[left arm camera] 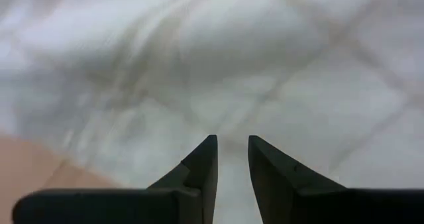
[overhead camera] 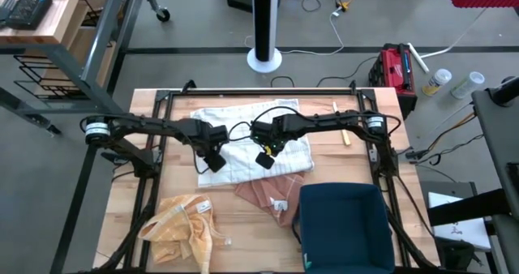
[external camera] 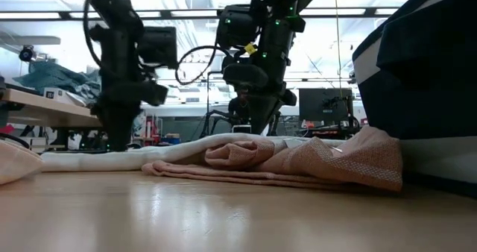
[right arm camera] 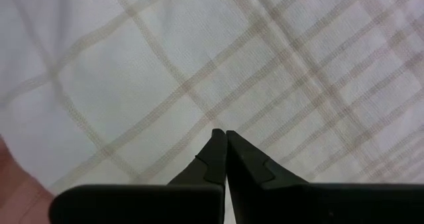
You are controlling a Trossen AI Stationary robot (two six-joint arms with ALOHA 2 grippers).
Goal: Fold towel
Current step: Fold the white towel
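Observation:
A white checked towel [overhead camera: 253,143] lies spread flat in the middle of the table. My left gripper [overhead camera: 214,163] points down at its near left corner, fingers a narrow gap apart [left arm camera: 232,143], with bare wood beside the cloth edge. My right gripper [overhead camera: 265,159] points down over the towel's near edge, right of the middle, fingers shut [right arm camera: 226,135] above the check pattern. In the low view both grippers, left [external camera: 119,136] and right [external camera: 258,129], reach down toward the towel's top surface [external camera: 112,159]. My left gripper comes at the white towel's near left corner [left arm camera: 218,111] from above, pointing down; whether its tips touch the cloth I cannot tell. My right gripper comes from above with shut fingers at the towel's near edge area [right arm camera: 218,111]; it does not pinch cloth; whether it touches cloth I cannot tell.
A pink towel [overhead camera: 272,194] lies crumpled just near of the white one, partly under its edge. A yellow towel [overhead camera: 182,225] is bunched at the near left. A dark blue bin [overhead camera: 340,221] stands at the near right. A wooden stick [overhead camera: 344,136] lies far right.

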